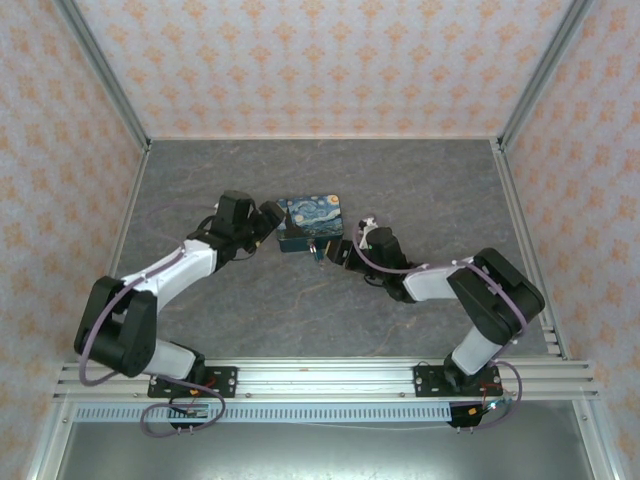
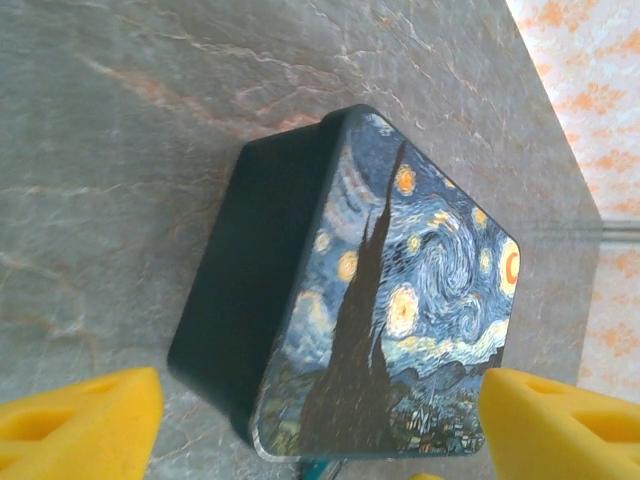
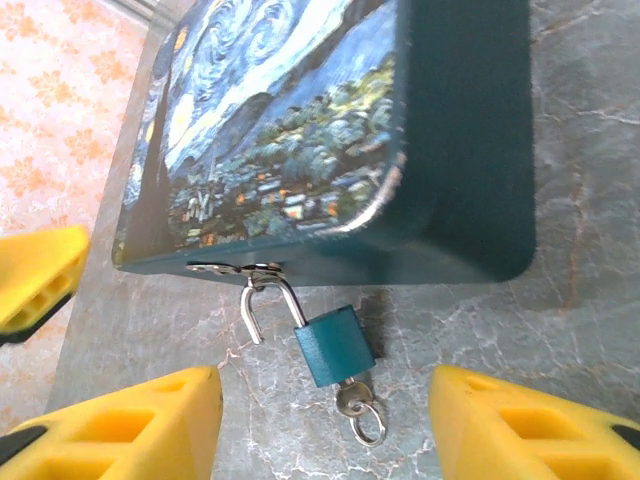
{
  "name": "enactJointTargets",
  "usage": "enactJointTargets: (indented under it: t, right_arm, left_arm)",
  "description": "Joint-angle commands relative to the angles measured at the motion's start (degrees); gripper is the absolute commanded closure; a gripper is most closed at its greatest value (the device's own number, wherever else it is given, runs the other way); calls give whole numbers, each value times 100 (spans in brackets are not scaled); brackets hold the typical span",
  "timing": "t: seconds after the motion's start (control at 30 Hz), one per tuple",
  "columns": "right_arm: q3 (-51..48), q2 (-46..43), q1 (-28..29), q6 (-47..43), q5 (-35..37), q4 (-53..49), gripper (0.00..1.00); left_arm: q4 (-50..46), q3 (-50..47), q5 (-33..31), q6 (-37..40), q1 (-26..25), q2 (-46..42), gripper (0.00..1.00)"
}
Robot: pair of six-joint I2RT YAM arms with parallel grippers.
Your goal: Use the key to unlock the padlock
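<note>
Sitting on the grey stone-patterned table (image 1: 420, 180), toward its middle: the painted box (image 1: 310, 222), night-sky swirls on the lid, dark teal sides. Hovering off the box's left side, the left gripper (image 2: 320, 400), yellow fingers spread wide and gripping nothing, the box's near end framed between them. Waiting off the box's near right corner, the right gripper (image 3: 322, 395), likewise spread and empty, pads low to the tabletop on either side of the lock. Hooked through the metal hasp (image 3: 235, 268) on the box's front face and lying on the table just beside the box: the padlock (image 3: 335, 345), small and teal. Looks sprung (one shackle leg apparently standing free of the body; hard to be sure from this angle). Poking from the padlock's end farthest from the box, the key (image 3: 350, 397), with its split ring (image 3: 368, 425) trailing.

Judged near the close of the task: key seated, turn probably made. Next, if not fully released: pinching the key head squarely with the right fingers and twisting, without dragging the lock against the hasp.
</note>
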Motion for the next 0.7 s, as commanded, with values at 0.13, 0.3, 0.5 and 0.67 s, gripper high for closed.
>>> enactJointTargets:
  t: [0.13, 0.3, 0.5, 0.67]
  right_arm:
    - [697, 410, -32, -192, -428, 110, 41]
    - [951, 624, -161, -353, -516, 52, 40]
    - [1197, 808, -369, -766, -759, 38, 39]
    - [1384, 1094, -521, -896, -1053, 266, 39]
  left_arm:
    - [-317, 686, 500, 768, 117, 932, 19]
    - [-341, 664, 459, 837, 115, 1302, 23]
    - [-289, 355, 527, 851, 101, 1418, 29]
    - [-270, -1, 445, 795, 41, 1184, 30]
